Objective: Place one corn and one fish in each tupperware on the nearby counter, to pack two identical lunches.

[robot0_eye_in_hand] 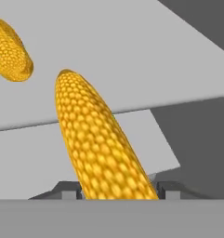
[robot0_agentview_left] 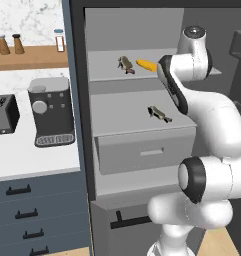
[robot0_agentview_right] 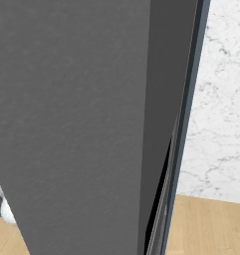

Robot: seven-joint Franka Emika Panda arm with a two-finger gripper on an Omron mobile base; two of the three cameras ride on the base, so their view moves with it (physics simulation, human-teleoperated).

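Hand (robot0_eye_in_hand: 119, 195) open around 1 corn (robot0_eye_in_hand: 97, 144) at mid-cob, just above the fridge shelf (robot0_eye_in_hand: 132, 56); 2nd cob (robot0_eye_in_hand: 9, 51) near shelf's far edge. Rigid, light, rounded, likely rolls; mid-cob grip suits.

Your way into the fridge is open in front: the upper shelf (robot0_agentview_left: 107, 67) has bare room left of the fish (robot0_agentview_left: 126, 64) and corn (robot0_agentview_left: 146, 64). The lower shelf (robot0_agentview_left: 122, 117) is clear around its one fish (robot0_agentview_left: 159, 114). The open door (robot0_agentview_right: 81, 124) walls off your right side.
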